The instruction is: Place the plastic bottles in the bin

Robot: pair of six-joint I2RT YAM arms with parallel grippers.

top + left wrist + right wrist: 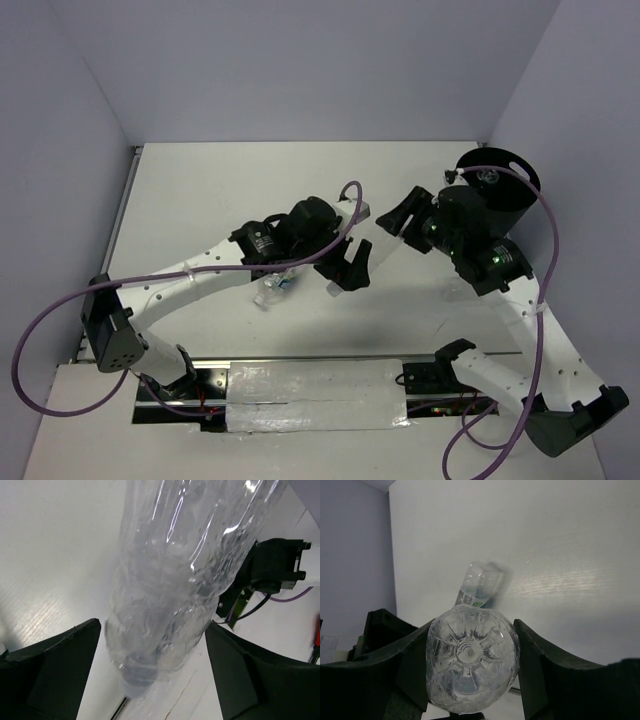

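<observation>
My right gripper (405,228) (470,655) is shut on the base end of a clear crinkled plastic bottle (387,245) (470,662), held above the table. The bottle's capped neck end (165,605) reaches between the spread jaws of my left gripper (350,273) (152,680), which is open, with a thin gap on its left side. A second bottle with a blue-and-white label (275,290) (477,587) lies on the table under the left arm. The black bin (505,180) stands at the back right, partly hidden behind my right arm. A third bottle lies on the table at the right, partly hidden by my right arm.
Grey walls close the table at the back and on both sides. A taped white strip (315,395) runs along the near edge between the arm bases. Purple cables (40,340) loop off both arms.
</observation>
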